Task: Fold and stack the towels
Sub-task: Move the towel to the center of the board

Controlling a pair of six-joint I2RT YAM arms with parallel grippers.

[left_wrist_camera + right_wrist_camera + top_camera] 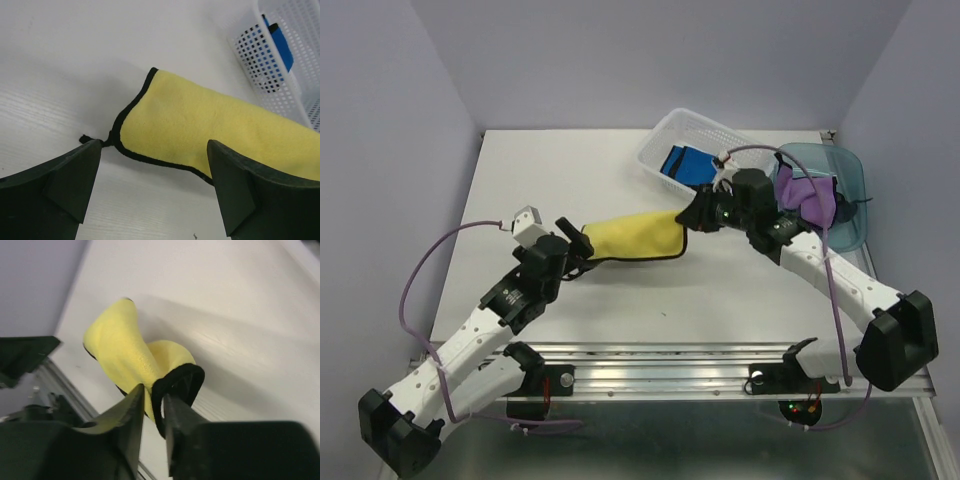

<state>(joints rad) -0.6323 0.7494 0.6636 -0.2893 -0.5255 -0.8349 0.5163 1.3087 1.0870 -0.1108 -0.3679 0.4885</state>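
Note:
A yellow towel (630,238) with a black hem lies folded lengthwise in the middle of the table. Its right end is lifted off the surface. My right gripper (688,215) is shut on that raised end; in the right wrist view the hem of the yellow towel (120,350) sits pinched in the narrow gap of the right gripper (152,392). My left gripper (578,240) stands wide open at the towel's left end. In the left wrist view the left gripper (152,145) straddles the near corner of the yellow towel (215,135), and I cannot tell whether it touches. A blue towel (685,165) lies in the basket and a purple towel (800,190) in the bin.
A white slotted basket (660,135) stands at the back right of the table, also seen as the basket (255,60) in the left wrist view. A translucent teal bin (855,165) stands to its right. A metal rail (670,372) runs along the table's near edge.

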